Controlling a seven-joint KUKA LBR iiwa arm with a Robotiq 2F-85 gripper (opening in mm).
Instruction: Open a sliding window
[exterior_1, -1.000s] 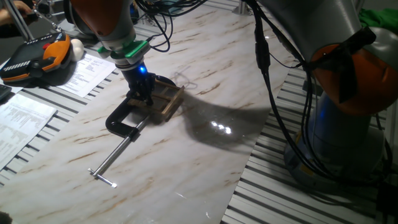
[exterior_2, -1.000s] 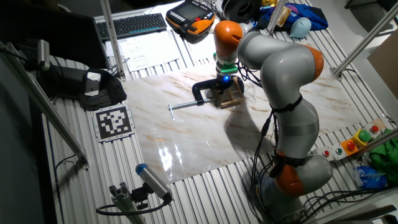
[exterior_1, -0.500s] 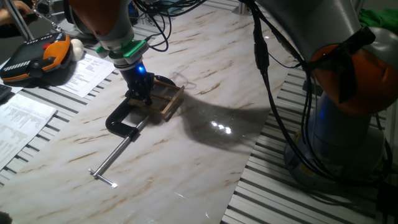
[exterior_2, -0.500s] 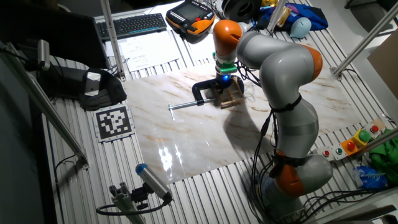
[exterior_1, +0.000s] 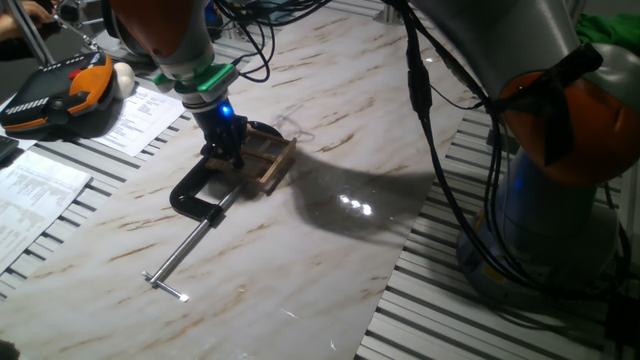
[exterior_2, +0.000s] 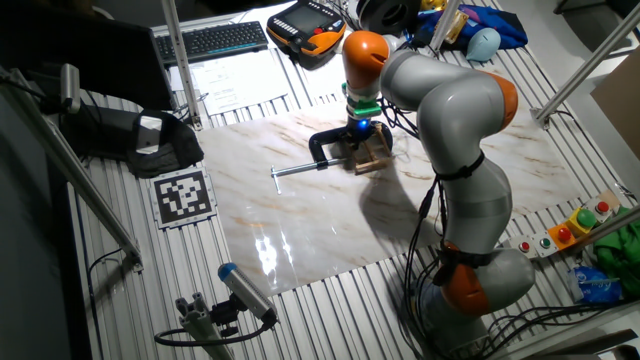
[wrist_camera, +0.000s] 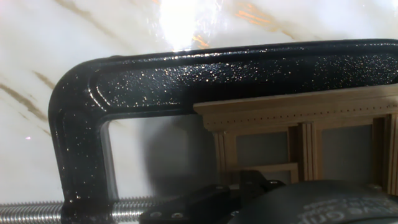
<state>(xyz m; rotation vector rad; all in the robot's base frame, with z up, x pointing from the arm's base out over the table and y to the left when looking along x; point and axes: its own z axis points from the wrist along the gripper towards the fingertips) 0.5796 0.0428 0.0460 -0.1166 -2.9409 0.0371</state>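
We found the gripper (exterior_1: 228, 152) low over the sliding window (exterior_1: 262, 160), which lay flat on the table (exterior_1: 330, 110) directly beneath it and slightly to one side. The black C-clamp (exterior_1: 200, 190) wrapped around the window's frame, presumably so the frame would not slide while a pane was pushed. We could not tell how far apart the fingers stood.

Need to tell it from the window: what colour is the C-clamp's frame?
Glossy black with fine speckles; hand view shows it best.
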